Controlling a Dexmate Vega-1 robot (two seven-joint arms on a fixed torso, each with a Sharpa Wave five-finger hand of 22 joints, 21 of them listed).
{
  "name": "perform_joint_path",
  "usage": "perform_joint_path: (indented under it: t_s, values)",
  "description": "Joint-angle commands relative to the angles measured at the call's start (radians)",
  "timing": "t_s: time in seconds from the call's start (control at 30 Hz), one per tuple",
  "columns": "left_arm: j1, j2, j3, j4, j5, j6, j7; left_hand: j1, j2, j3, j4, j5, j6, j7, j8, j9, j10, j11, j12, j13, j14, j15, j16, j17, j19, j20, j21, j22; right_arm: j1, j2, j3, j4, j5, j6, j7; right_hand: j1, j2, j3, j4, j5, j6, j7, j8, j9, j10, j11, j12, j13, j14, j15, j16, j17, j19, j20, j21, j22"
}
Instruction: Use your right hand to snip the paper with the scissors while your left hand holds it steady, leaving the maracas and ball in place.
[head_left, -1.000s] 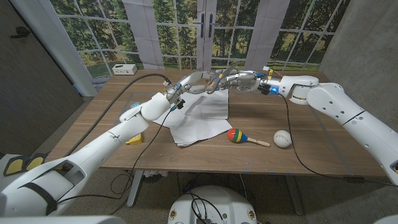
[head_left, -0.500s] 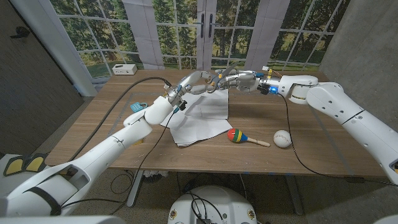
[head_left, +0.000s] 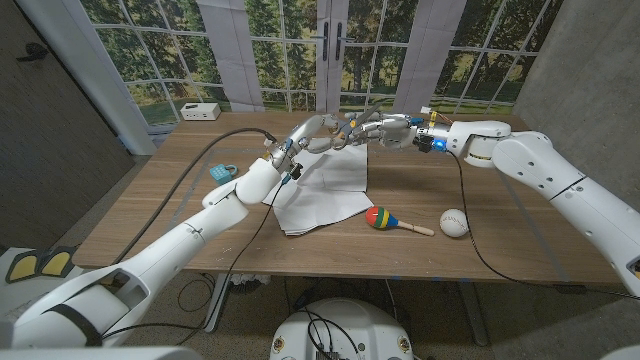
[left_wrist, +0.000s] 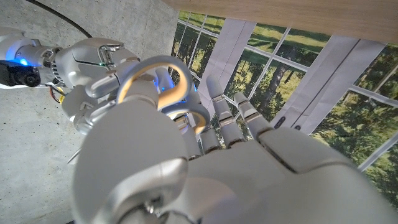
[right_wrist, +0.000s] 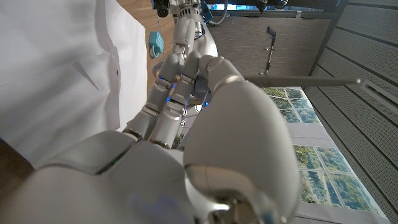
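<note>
The white paper (head_left: 322, 192) lies on the table well below my two hands. My left hand (head_left: 312, 132) reaches the scissors' handle loops from the left side. Facing it from the right, my right hand (head_left: 378, 130) grips the scissors (head_left: 346, 136), which point up, away from the paper. In the left wrist view the scissors' orange-and-white handle loops (left_wrist: 163, 84) sit at my left hand's fingers (left_wrist: 233, 124), with my right hand just past them. The right wrist view looks over my right hand (right_wrist: 186, 143) at the paper (right_wrist: 56, 74). The striped maraca (head_left: 386, 219) and white ball (head_left: 454, 222) lie near the front edge.
A small teal object (head_left: 222, 172) sits on the table beside my left forearm. At the far left corner of the table stands a white box (head_left: 200, 110). Cables trail across the table along both arms. Windows and a door stand behind the table.
My left forearm has swung to the right, and the teal object beside it now shows more fully. Both hands, the scissors and the paper have hardly moved.
</note>
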Motion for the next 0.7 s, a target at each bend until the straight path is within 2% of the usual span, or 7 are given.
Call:
perform_joint_path:
  t_s: [0.03,0.23,0.43,0.53,0.7]
  values:
    - [0.007,-0.010,0.000,0.011,-0.039,-0.012,-0.004,0.016,0.003,-0.013,0.001,0.005,-0.019,-0.002,0.049,0.060,0.079,-0.091,0.008,0.021,0.003,-0.159,0.019,0.013,0.016,-0.003,0.006,0.006,-0.011,-0.009,0.009,-0.012,0.008,-0.004,-0.012,0.010,-0.005,0.003,0.006,0.004,0.004,-0.002,0.000,0.002,0.095,0.084,0.008,0.073,-0.002,-0.113,-0.001,0.002,-0.004,-0.069,0.009,0.003]
    - [0.007,-0.009,0.000,0.005,-0.062,-0.011,-0.028,0.012,0.023,-0.011,0.010,0.005,-0.071,0.010,0.110,0.145,0.062,-0.092,0.004,0.033,0.002,-0.153,0.000,-0.006,0.014,0.012,0.007,0.008,-0.016,-0.011,0.011,-0.016,0.012,-0.003,-0.011,0.009,-0.003,0.003,0.007,0.003,-0.004,-0.004,-0.001,0.005,0.091,0.088,0.004,0.070,-0.004,-0.113,-0.003,0.002,-0.006,-0.070,0.011,0.004]
    - [0.003,-0.008,0.001,0.003,-0.071,-0.008,-0.043,0.006,0.034,-0.007,0.015,0.008,-0.094,0.013,0.142,0.189,0.056,-0.092,0.007,0.044,0.010,-0.156,-0.012,-0.013,0.016,0.012,0.009,0.008,-0.014,-0.010,0.011,-0.011,0.021,-0.012,-0.011,0.006,0.002,0.002,0.010,0.001,-0.017,-0.008,-0.001,0.015,0.078,0.083,0.004,0.078,-0.006,-0.113,-0.003,0.003,-0.010,-0.076,0.012,0.004]
    - [0.002,-0.010,0.000,0.008,-0.081,-0.012,-0.050,0.004,0.037,-0.005,0.017,0.008,-0.101,0.009,0.155,0.205,0.055,-0.093,0.006,0.045,0.013,-0.155,-0.017,-0.015,0.018,0.010,0.010,0.008,-0.013,-0.008,0.010,-0.006,0.026,-0.013,-0.005,-0.001,0.010,0.000,0.015,-0.009,-0.098,-0.016,-0.024,0.016,0.074,0.083,-0.001,0.075,-0.008,-0.113,-0.001,0.008,-0.017,-0.077,0.013,0.004]
    - [0.000,-0.013,0.000,0.016,-0.084,-0.016,-0.051,0.003,0.038,-0.002,0.015,0.008,-0.110,0.010,0.181,0.235,0.051,-0.093,0.002,0.045,0.015,-0.157,-0.024,-0.014,0.018,0.010,0.011,0.009,-0.011,0.001,0.010,0.011,0.038,-0.011,0.013,-0.008,0.016,-0.003,0.018,-0.018,-0.142,-0.017,-0.027,0.016,0.078,0.084,-0.016,0.048,-0.011,-0.113,-0.001,0.011,-0.025,-0.074,0.012,0.003]
